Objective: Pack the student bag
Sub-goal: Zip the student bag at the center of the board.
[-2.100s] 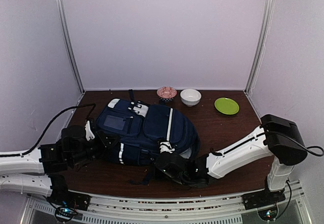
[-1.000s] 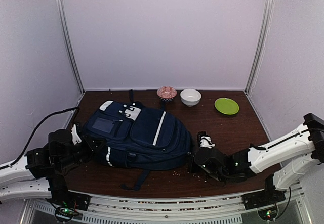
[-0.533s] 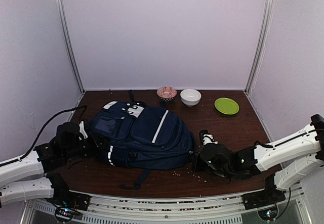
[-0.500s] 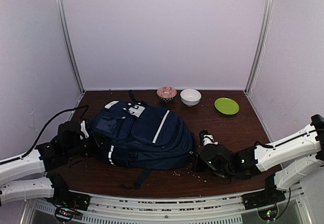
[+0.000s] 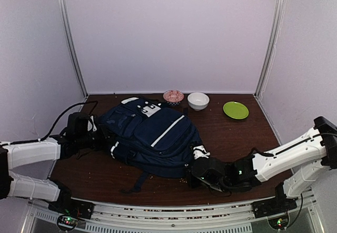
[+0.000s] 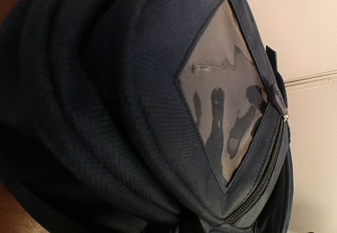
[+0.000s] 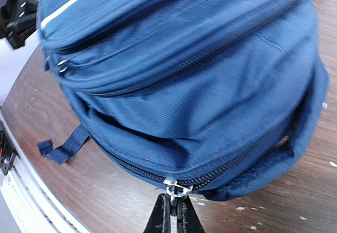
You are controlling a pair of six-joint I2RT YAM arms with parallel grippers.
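Bag (image 5: 152, 135) lying flat on the table (image 5: 237, 138), zip pull pinched at its near end.

From above, the bag sits left of centre, its long axis running roughly from 10 o'clock to 4 o'clock. The right gripper (image 7: 174, 200) is at the 4 o'clock end, with the bag spreading away from it toward 10 and 11 o'clock. Its fingers are clenched on the zip pull (image 7: 175, 189) of the lowest seam. In the right wrist view the zip leaves the pull toward 10 o'clock on one side and 2 o'clock on the other. The left gripper (image 5: 97, 134) is against the bag's 9 o'clock side; its fingers are hidden, so I cannot tell whether it grips. The right arm looks best placed to run the zip, and the pull will probably need to follow the seam's curve.
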